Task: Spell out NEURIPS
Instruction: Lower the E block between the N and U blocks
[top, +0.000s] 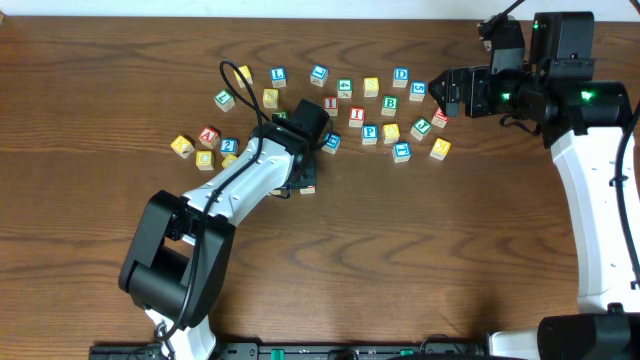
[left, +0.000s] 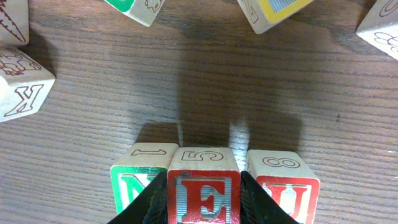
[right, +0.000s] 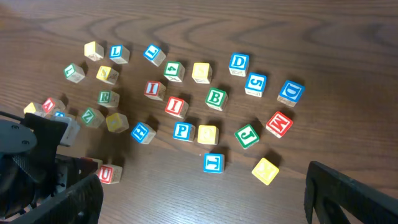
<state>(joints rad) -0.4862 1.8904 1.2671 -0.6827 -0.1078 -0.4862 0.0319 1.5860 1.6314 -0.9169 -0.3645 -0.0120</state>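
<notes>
Left wrist view: red E cube (left: 203, 198) stands in the row on the desk (top: 100, 100), with green N cube (left: 134, 186) just beside one flank and red U cube (left: 286, 193) beside the other. The row's long axis runs across the frame. Left hand (left: 204, 208) is clamped on E cube, a finger on each side face. Top faces read N, E, U.

Judged next: R, beyond U. Green R cube (right: 107, 97) lies in the scatter near the left arm. Blue P cube (right: 182, 131) and red I cube (right: 176, 106) sit mid-scatter, toward the right hand (top: 443, 92) — fingers spread wide, holding nothing.
</notes>
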